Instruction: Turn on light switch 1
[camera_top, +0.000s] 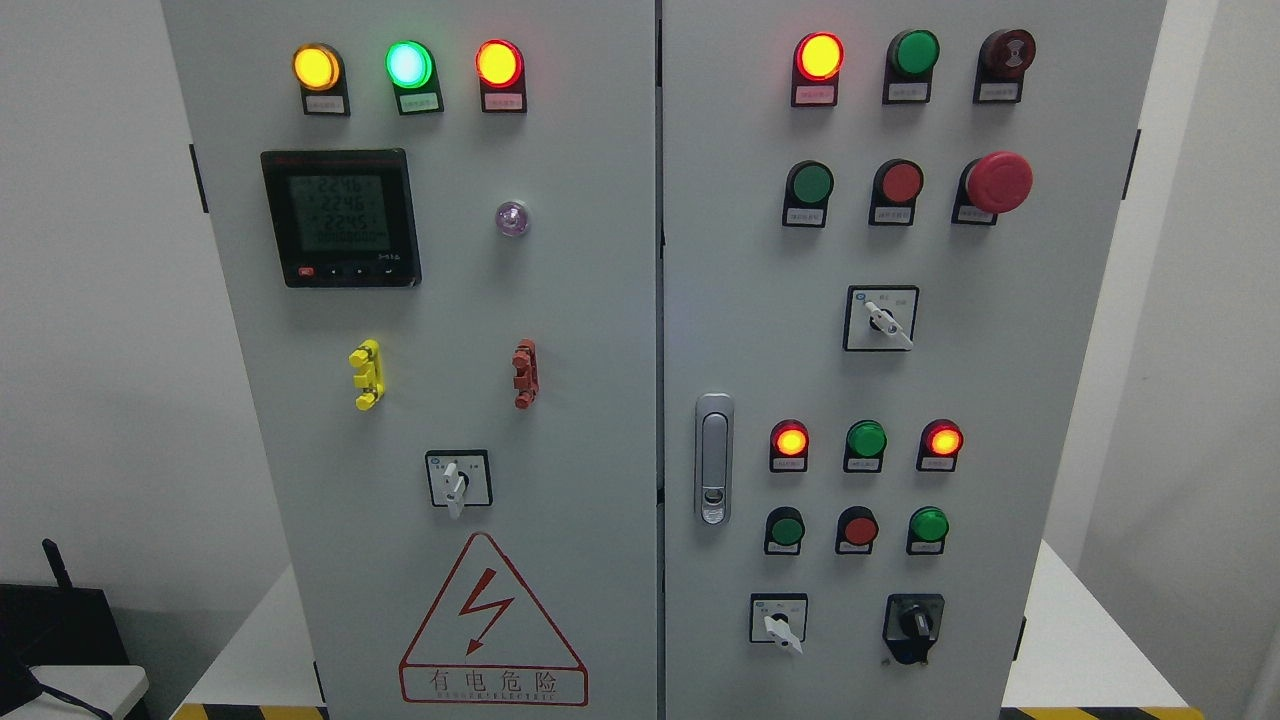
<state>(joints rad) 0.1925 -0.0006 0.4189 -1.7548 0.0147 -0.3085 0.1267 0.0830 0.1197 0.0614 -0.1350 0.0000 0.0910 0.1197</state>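
Observation:
A grey two-door electrical cabinet (560, 330) fills the head view. Its right door carries rows of lamps and push buttons: a lit red lamp (818, 56) at the top, green (810, 183) and red (900, 182) buttons below it, and a lower group with lit red lamps (790, 440) (943, 440) and green buttons (786, 530) (928, 525). Rotary selector switches sit on the right door (880, 318) (778, 620) (913, 625) and on the left door (457, 480). I cannot tell which one is light switch 1. Neither of my hands is in view.
The left door has yellow (316, 66), green (408, 64) and red (498, 63) lit lamps, a digital meter (340, 218) and a high-voltage warning triangle (490, 625). A red mushroom emergency stop (998, 182) and a door latch (713, 458) are on the right door. A black device (60, 625) is at the lower left.

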